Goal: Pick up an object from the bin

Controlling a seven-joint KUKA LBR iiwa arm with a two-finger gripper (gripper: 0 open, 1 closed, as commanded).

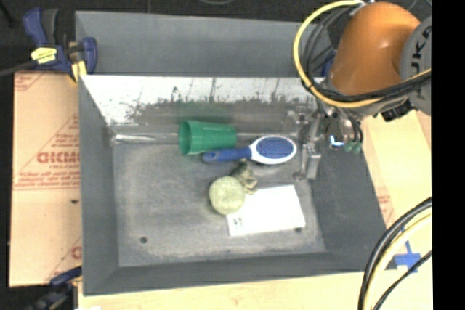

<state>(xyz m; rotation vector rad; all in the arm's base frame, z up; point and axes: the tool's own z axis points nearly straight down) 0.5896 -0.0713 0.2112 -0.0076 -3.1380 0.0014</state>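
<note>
My gripper (308, 165) hangs over the right part of the bin floor, its fingers pointing down just right of a blue and white brush (256, 151). The brush lies flat, its oval head toward the gripper and its blue handle running left. Nothing shows between the fingers, which stand slightly apart. Below the gripper lies a white card (268, 210) with small print at its left corner. A pale green ball (227, 194) rests against the card's left edge, with a small dark piece (245, 177) beside it.
A green plastic cup (205, 137) lies on its side near the back wall, left of the brush. The left third and the front strip of the bin floor are bare grey. The orange-covered wrist sits above the bin's right rim.
</note>
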